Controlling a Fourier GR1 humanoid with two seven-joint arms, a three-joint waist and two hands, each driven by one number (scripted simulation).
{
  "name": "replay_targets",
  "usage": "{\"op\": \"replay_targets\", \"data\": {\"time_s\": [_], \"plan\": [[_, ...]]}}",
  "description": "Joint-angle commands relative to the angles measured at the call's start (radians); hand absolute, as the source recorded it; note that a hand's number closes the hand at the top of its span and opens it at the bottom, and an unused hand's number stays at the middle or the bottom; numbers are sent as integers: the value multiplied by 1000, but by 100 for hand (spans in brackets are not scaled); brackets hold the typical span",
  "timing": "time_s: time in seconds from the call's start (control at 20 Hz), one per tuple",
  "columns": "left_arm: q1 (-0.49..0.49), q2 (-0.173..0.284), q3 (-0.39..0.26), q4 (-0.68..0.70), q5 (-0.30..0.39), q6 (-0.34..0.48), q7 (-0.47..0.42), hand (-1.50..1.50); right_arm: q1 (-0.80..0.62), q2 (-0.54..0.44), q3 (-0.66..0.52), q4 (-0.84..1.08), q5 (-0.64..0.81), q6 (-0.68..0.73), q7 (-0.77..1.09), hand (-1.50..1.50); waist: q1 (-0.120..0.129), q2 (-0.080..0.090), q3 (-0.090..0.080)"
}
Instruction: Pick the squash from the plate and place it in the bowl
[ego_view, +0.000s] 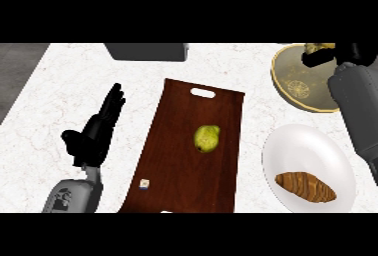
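Right black hand curled round a yellow-green squash above the tan round bowl, left black hand resting open on the white marble counter, a brown croissant lying on the white round plate.

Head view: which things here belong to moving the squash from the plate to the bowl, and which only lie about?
For the job:
squash, held by the right hand above the bowl; white plate.

Lying about:
croissant on the plate; cutting board with a yellow-green fruit; grey box; left hand, open, resting at the left.
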Motion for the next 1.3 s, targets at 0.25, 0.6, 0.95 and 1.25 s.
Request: {"op": "replay_targets", "data": {"time_s": [0.25,0.6,0.95,1.25], "plan": [[-2,-20,-22,-27,-12,11,38,0,38,-42,-159,183,-200,126,-228,-150,-2,0,1],[4,2,13,-26,18,-15,18,0,81,-33,-261,205,-335,136,-519,-150,4,2,2],[-4,1,4,-38,-6,1,51,0,21,-46,-334,127,-424,49,-557,-150,-12,-7,0],[28,14,23,-12,2,-17,7,0,78,-63,-393,91,-549,153,-548,-150,-21,-9,-1]]}}
